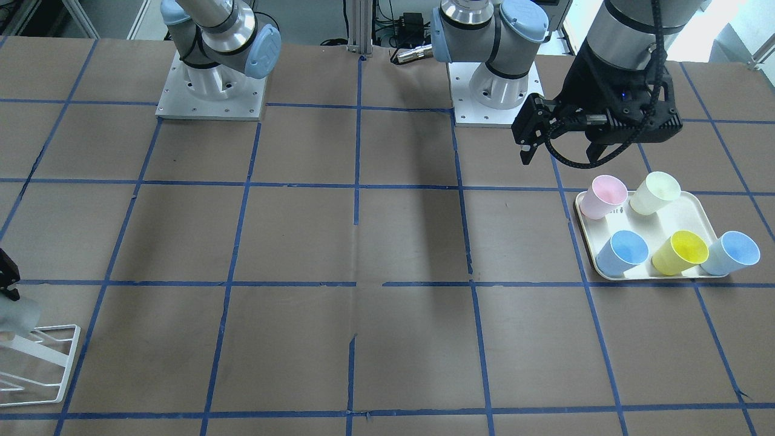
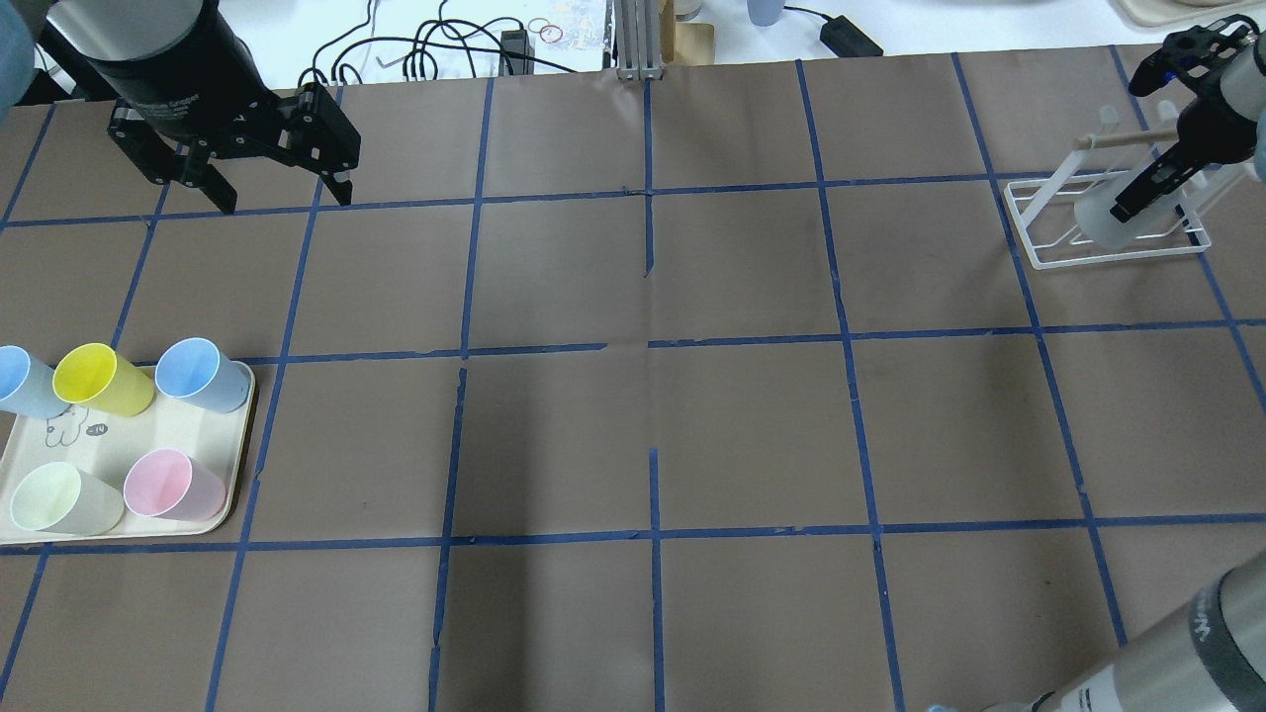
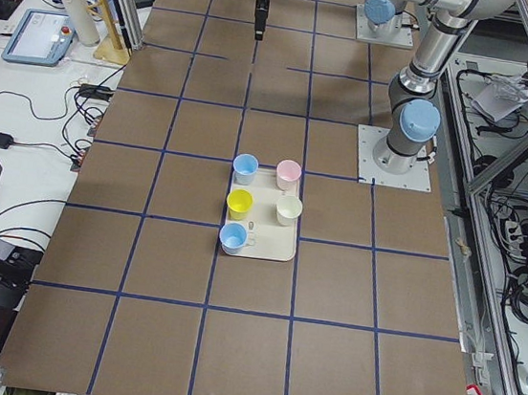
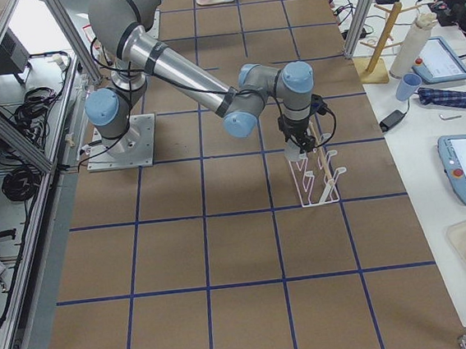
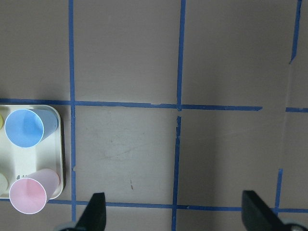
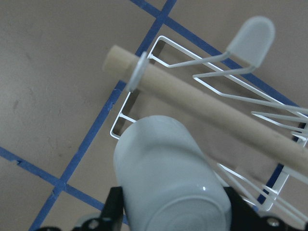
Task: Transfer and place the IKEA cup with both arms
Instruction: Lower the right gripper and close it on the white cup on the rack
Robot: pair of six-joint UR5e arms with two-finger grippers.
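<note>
The light-grey IKEA cup (image 2: 1103, 223) is in my right gripper (image 2: 1147, 194), which is shut on it. The cup is tilted, its base toward the wrist camera, over the near end of a white wire rack (image 2: 1039, 222). In the right wrist view the cup (image 6: 168, 173) fills the lower middle, with a black finger (image 6: 114, 204) on each side. In the front-facing view the cup (image 1: 18, 315) shows at the left edge. My left gripper (image 2: 279, 194) is open and empty, high above the table beyond the tray; its fingertips (image 5: 96, 211) frame bare table.
A cream tray (image 2: 178, 435) at the left edge holds two light blue cups, a yellow cup (image 2: 97, 378), a pink cup (image 2: 170, 485) and a pale cream-green cup (image 2: 59, 499). The rack has a wooden bar (image 6: 216, 113) and upright wire pegs. Blue tape lines grid the brown table.
</note>
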